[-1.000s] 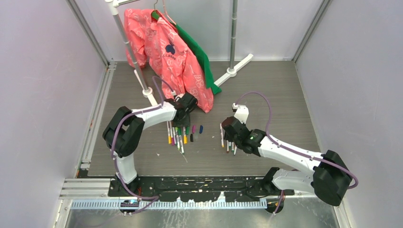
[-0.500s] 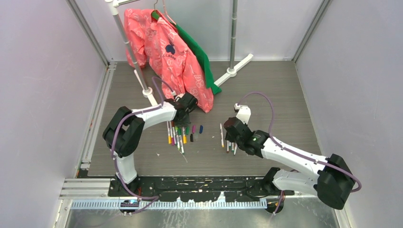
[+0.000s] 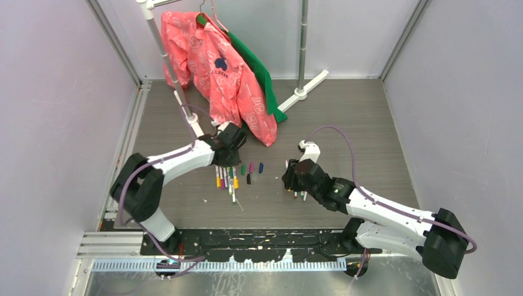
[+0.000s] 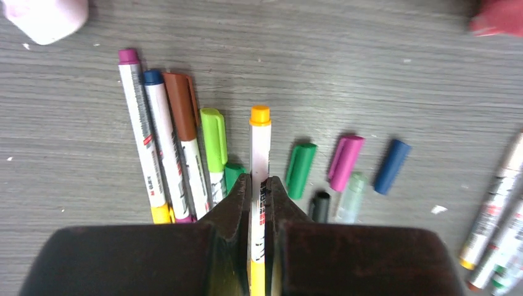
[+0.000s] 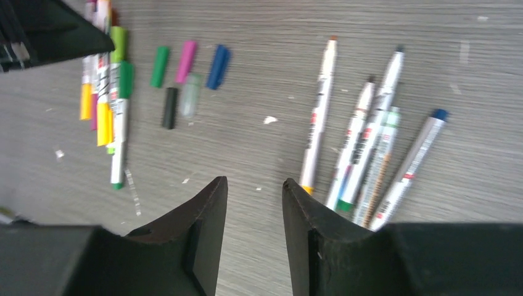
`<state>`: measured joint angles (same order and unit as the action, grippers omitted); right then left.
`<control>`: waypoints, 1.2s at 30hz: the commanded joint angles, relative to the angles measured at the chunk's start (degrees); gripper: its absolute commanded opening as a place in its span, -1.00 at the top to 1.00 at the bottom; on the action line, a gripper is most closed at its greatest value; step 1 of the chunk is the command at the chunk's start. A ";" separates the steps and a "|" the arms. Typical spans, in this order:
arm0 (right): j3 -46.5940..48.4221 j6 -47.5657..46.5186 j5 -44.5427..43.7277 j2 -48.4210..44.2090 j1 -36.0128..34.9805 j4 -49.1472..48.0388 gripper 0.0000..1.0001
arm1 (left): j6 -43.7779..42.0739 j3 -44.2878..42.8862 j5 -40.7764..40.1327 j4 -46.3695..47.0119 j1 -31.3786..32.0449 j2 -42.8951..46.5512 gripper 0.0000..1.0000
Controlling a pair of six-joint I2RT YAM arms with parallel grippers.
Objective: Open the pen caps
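Observation:
My left gripper (image 4: pixel 259 179) is shut on a white pen (image 4: pixel 259 154) with an orange far end; a yellow section sits between the jaws. Beside it lie capped pens, among them a brown cap (image 4: pixel 179 92) and a light green cap (image 4: pixel 211 129). Loose pen caps rest to the right: green (image 4: pixel 300 171), pink (image 4: pixel 345 162), blue (image 4: pixel 391 166), black (image 4: pixel 319 206). In the top view the left gripper (image 3: pixel 227 150) hangs over this pen row (image 3: pixel 226 177). My right gripper (image 5: pixel 254 180) stands open and holds nothing, just left of several uncapped pens (image 5: pixel 361 145).
A clothes rack stands at the back with a pink jacket (image 3: pixel 222 68) and a green garment (image 3: pixel 262 77). Its white feet (image 3: pixel 194 120) (image 3: pixel 302 92) rest on the grey floor, one close behind the left gripper. Grey walls enclose both sides.
The left jaws have shut on the white pen, and the left arm has swung leftward. The right gripper has slid left and nearer, its jaws a little wider.

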<state>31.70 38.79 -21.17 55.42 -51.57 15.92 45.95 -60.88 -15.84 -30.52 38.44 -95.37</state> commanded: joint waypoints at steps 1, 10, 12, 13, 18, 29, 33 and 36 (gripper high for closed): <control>0.08 -1.73 6.34 0.41 -1.80 -11.05 0.11 | 1.55 0.84 -0.14 2.57 -0.38 8.08 1.00; 0.92 -2.05 11.26 7.97 -5.54 -23.17 -0.03 | 3.78 6.18 2.44 7.05 -0.37 17.72 1.00; 1.46 -2.17 12.53 9.54 -6.07 -25.22 -0.05 | 4.49 7.71 3.94 9.11 -0.38 19.73 1.00; 1.78 -2.28 13.03 10.42 -6.22 -26.15 -0.06 | 4.88 8.46 4.69 10.33 -0.38 20.48 1.00; 3.68 -2.40 15.36 14.53 -6.85 -29.70 -0.06 | 7.16 10.70 8.33 13.22 -0.31 23.44 1.00; 6.34 -1.56 18.58 19.50 -7.14 -34.10 -0.06 | 9.23 13.39 11.84 16.23 0.15 26.51 1.00; 7.27 -1.61 19.15 20.62 -7.36 -34.28 -0.06 | 9.46 13.75 12.43 16.88 0.21 26.40 1.00; 7.89 -1.50 19.48 21.63 -7.57 -34.53 -0.06 | 9.58 13.95 12.85 17.49 0.23 26.32 1.00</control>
<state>36.64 37.45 -2.87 76.34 -58.54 -15.07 55.11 -47.22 -4.34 -17.06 38.52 -70.59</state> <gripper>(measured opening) 0.529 0.037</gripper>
